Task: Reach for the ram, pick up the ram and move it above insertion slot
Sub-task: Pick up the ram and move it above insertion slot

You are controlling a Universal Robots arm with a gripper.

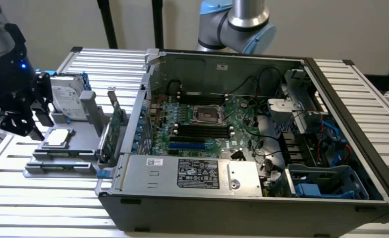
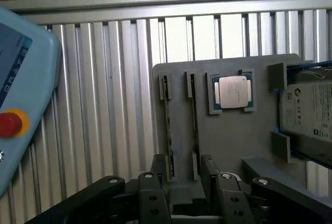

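Observation:
Two ram sticks stand on edge in narrow slots of the grey holder tray (image 2: pixel 244 146); one ram stick (image 2: pixel 167 125) lies beside the other (image 2: pixel 194 123), both thin and dark. In the exterior view the ram (image 1: pixel 61 153) rests at the tray's near end. My gripper (image 2: pixel 184 185) hovers over that end of the tray, open, with nothing between its black fingers (image 2: pixel 155 182). From the exterior view the gripper (image 1: pixel 17 124) hangs just off the tray's left side. The motherboard's long black memory slots (image 1: pixel 201 131) lie inside the open computer case.
A silver processor chip (image 2: pixel 232 92) and a hard drive (image 2: pixel 308 110) sit on the same tray. A green expansion card (image 1: pixel 118 124) stands between tray and case (image 1: pixel 247 198). A teach pendant with a red button (image 2: pixel 10 123) lies on the slatted table (image 2: pixel 114 79).

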